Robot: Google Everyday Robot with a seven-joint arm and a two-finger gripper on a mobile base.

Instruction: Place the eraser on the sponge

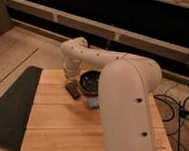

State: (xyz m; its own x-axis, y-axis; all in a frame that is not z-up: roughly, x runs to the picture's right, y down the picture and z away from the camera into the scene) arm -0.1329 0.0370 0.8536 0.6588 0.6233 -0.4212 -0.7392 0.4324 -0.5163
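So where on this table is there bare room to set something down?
The table is bare between the mat and the arm, nearer than the eraser. Crowded at the back: pan, sponge, and the pincer by the eraser.

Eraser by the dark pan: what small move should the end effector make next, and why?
Probably lower the end effector onto the eraser to grasp it: it hangs right over the eraser, which lies on the table beside the sponge, not on it.

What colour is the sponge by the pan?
Blue-grey, camera view. The sponge lies beside the pan; the gripper is at the eraser.
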